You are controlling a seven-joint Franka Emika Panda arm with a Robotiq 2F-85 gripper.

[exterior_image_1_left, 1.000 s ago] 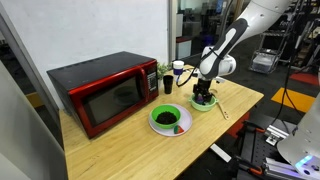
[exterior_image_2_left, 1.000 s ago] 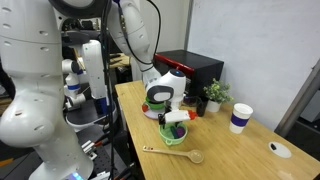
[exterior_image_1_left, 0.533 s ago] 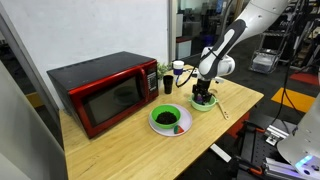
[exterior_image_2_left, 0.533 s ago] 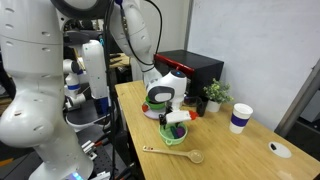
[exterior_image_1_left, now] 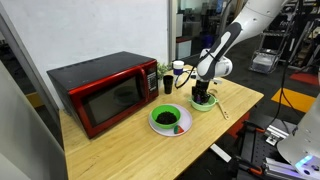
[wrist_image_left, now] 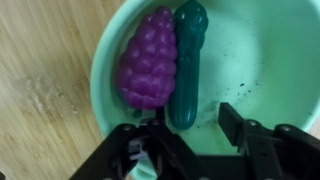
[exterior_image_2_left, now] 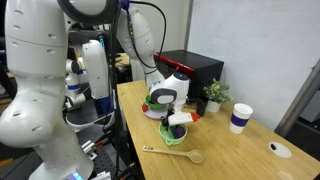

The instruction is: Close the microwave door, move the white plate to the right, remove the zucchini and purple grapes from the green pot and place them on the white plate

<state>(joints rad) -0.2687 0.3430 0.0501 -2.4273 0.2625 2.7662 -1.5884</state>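
The pale-green pot point(wrist_image_left: 250, 50) holds the purple grapes point(wrist_image_left: 150, 60) and, beside them, the dark green zucchini point(wrist_image_left: 188, 60). My gripper point(wrist_image_left: 195, 128) is open and reaches down into the pot. The zucchini's near end lies between the fingers, close to one of them. In both exterior views the gripper point(exterior_image_1_left: 203, 96) point(exterior_image_2_left: 177, 122) sits over the pot point(exterior_image_1_left: 203, 104) point(exterior_image_2_left: 176, 137). The white plate point(exterior_image_1_left: 184, 127) lies next to the pot and carries a bright green bowl point(exterior_image_1_left: 167, 119). The red microwave door point(exterior_image_1_left: 108, 102) is shut.
A black cup point(exterior_image_1_left: 167, 85), a small plant point(exterior_image_2_left: 213, 95) and a white-and-blue cup point(exterior_image_2_left: 240, 117) stand near the microwave point(exterior_image_2_left: 192, 68). A wooden spoon point(exterior_image_2_left: 176, 154) lies by the pot. The table edge point(exterior_image_1_left: 235, 120) is well behind the pot.
The arm has shifted very slightly over the pot. The grapes, zucchini, plate and microwave door have not moved.
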